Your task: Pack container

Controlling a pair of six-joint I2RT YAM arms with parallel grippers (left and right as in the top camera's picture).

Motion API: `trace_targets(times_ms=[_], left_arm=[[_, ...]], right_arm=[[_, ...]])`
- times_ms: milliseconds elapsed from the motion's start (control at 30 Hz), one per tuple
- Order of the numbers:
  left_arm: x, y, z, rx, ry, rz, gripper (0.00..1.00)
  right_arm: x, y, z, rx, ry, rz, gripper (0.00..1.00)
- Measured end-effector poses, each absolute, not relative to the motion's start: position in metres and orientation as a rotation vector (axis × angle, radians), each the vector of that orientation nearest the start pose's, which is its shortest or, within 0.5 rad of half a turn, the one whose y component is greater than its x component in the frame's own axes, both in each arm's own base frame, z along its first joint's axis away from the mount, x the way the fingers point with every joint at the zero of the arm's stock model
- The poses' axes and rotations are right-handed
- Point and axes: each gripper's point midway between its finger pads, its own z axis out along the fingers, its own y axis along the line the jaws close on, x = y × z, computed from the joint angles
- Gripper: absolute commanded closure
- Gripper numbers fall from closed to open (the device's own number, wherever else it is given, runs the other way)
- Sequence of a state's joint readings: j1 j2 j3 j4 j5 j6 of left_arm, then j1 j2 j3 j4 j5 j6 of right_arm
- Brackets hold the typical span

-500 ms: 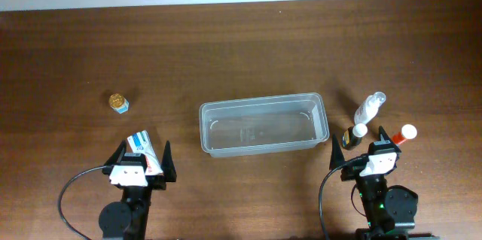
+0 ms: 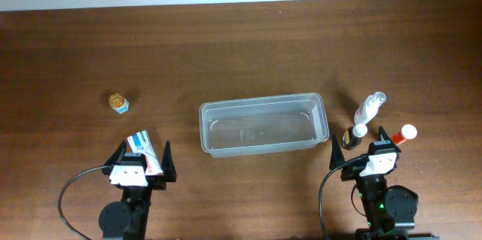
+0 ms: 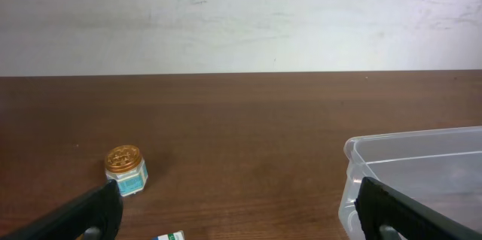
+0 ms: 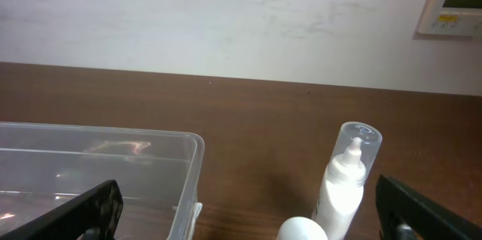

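The clear plastic container (image 2: pixel 262 126) sits empty at the table's middle; its corner shows in the left wrist view (image 3: pixel 410 176) and the right wrist view (image 4: pixel 98 161). My left gripper (image 2: pixel 141 156) is open near the front edge, over a white and blue packet (image 2: pixel 144 147). A small gold-lidded jar (image 2: pixel 117 103) stands to its far left, also in the left wrist view (image 3: pixel 125 169). My right gripper (image 2: pixel 364 148) is open by a white spray bottle (image 2: pixel 369 107), a dark white-capped bottle (image 2: pixel 353 135) and a red-and-white-capped item (image 2: pixel 404 133).
A white wall (image 3: pixel 241 14) rises behind the table's far edge. A wall thermostat (image 4: pixel 455 1) shows at the upper right of the right wrist view.
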State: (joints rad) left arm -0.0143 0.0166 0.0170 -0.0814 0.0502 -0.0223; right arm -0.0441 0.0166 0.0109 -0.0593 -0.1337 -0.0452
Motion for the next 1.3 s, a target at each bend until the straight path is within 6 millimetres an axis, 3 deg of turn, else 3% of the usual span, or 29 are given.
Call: trace_targets(times_ms=[1067, 1300], left_arm=[[0.2461, -0.0127, 0.1634, 0.034, 1.63, -0.071, 0.01], [0.2423, -0.0216, 0.1663, 0.051, 1.668, -0.137, 0.01]], right_arm=[[0.246, 0.0122, 0.1609, -0.104, 1.631, 0.042, 0.02], [0.2442, 0.0116, 0.1577, -0.013, 1.672, 0.12, 0.02]])
